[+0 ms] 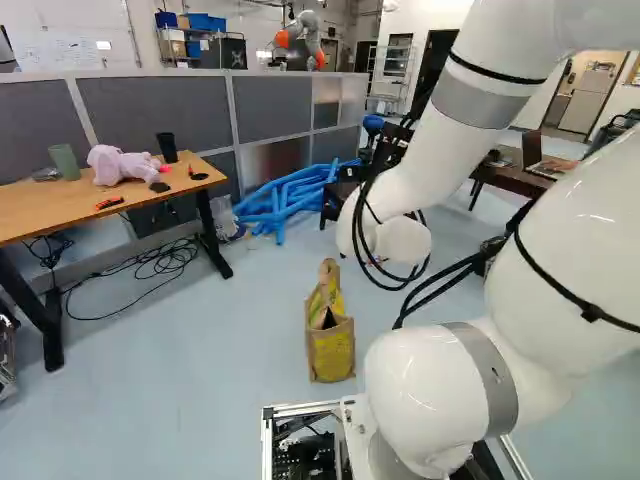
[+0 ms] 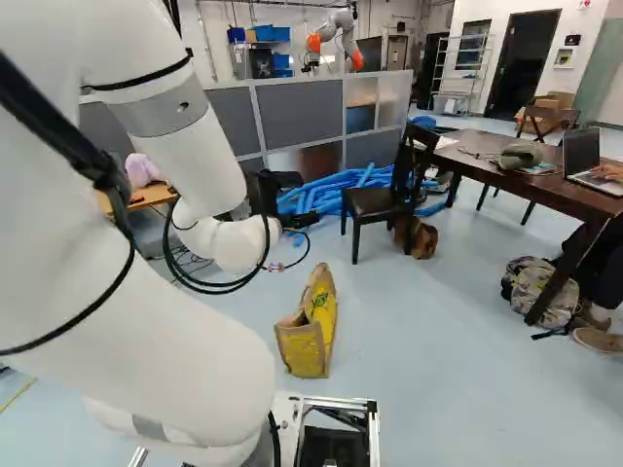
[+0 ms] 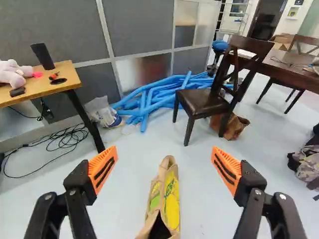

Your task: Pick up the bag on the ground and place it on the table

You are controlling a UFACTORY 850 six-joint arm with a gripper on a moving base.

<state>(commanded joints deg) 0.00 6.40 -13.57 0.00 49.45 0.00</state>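
- A yellow-and-brown bag (image 1: 332,352) is seen standing upright on the floor (image 1: 230,340), ahead of the base, with its top open.
- The jaws are held wide apart, with nothing gripped; in the wrist view, the bag is seen ahead of them, in the gap between the orange pads (image 3: 103,169), touched by neither.
- The white arm (image 1: 440,125) is stretched out forward.
- A light wooden desk (image 1: 55,212) is placed at the left of the left base view, well apart from the bag.
- On that desk are set a pink stuffed toy (image 1: 115,167), a green cup (image 1: 64,162), a black cup (image 1: 167,147) and a few small items.
- Black cables (image 1: 160,262) are strewn on the floor by its legs.
- Blue foam tubes (image 1: 290,198) are piled by a grey partition (image 1: 155,110), beyond which another robot (image 2: 336,41) is seen.
- A dark chair (image 2: 375,201) is stood near the tubes, with a brown paper bag (image 2: 423,239) by its legs.
- A laptop (image 2: 582,156) is rested on a dark desk (image 2: 477,165) at the right of the right base view; a backpack (image 2: 541,292) is left on the floor by its leg.
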